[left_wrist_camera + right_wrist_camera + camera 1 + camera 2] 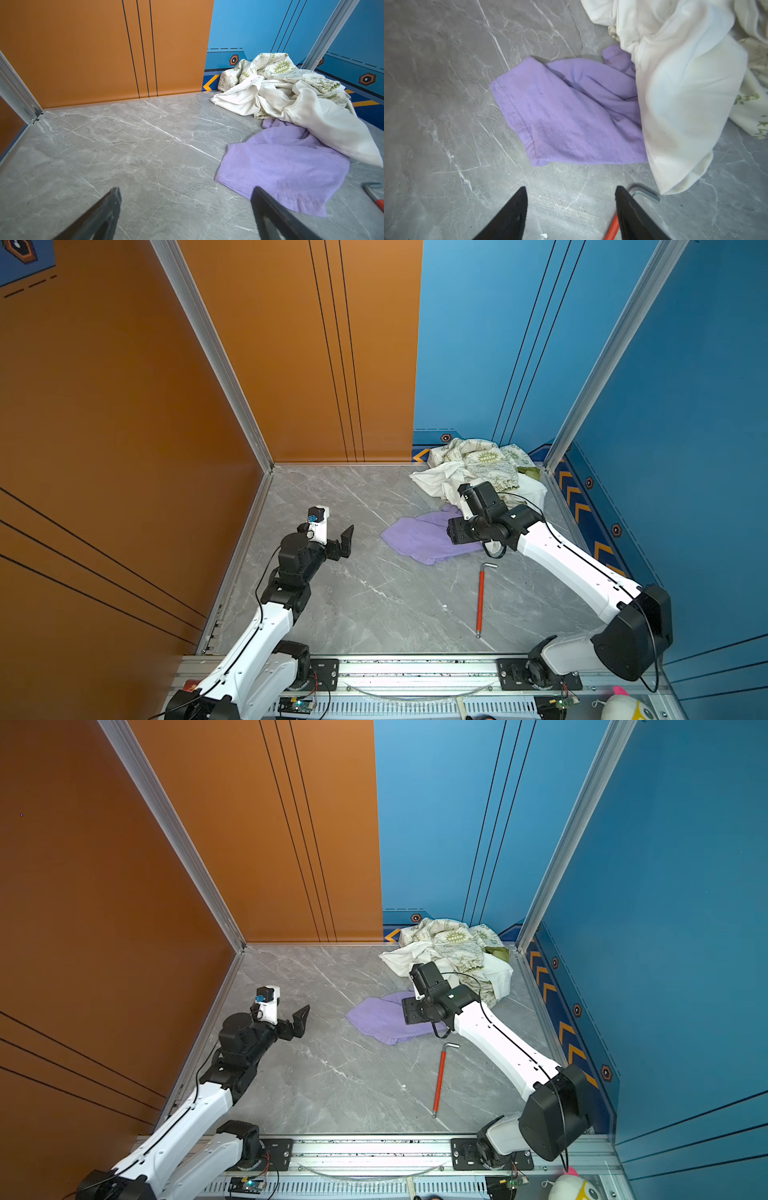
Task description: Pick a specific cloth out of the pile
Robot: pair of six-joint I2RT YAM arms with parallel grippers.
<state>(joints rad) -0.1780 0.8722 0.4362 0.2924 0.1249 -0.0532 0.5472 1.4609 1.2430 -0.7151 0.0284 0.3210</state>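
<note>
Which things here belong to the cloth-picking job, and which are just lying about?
Job: pile, in the far corner; lavender cloth, one edge under the pile's white fabric; right gripper, open, empty, near the cloth.
Lying about: red-handled hex key on the table; plush toy at the near edge; left gripper, open, idle.

**Clear desk [374,605] to the left, crowded far right corner**

You had bare desk across the left and middle. The pile [478,466] filled the far right corner, its white fold [432,483] overlapping the cloth [415,537] there. The cloth's left and near edges lay free, save a red-handled hex key [481,601] near the near edge.
</note>
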